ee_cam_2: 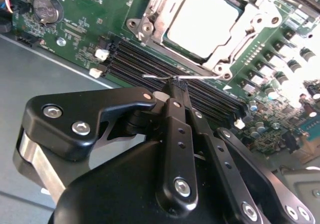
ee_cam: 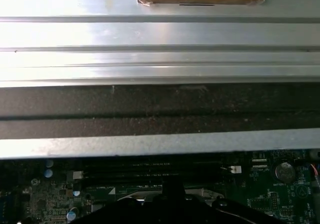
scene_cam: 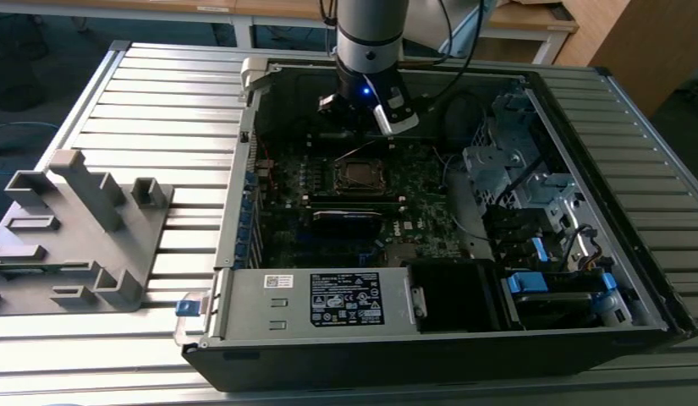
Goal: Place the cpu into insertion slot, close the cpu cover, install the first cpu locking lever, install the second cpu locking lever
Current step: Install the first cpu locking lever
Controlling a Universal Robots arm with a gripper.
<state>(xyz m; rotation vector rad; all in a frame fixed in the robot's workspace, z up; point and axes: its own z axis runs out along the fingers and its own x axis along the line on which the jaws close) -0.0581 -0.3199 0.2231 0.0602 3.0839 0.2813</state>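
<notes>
The cpu (ee_cam_2: 202, 21) sits in its socket. A slatted metal table (scene_cam: 134, 110) carries the open computer case (scene_cam: 439, 359), and the green board (ee_cam_2: 75, 31) lies inside it. The gripper (ee_cam_2: 176, 85) has its fingers pinched together on a thin wire lever (ee_cam_2: 205, 77) just beside the socket. The cover (ee_cam_2: 151, 9) lies shut around the chip.

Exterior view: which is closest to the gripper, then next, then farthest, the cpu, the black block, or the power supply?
1. cpu, right by the gripper.
2. black block, just past the cpu, toward the camera.
3. power supply, farthest, low in the exterior view, nearest the camera.
</notes>
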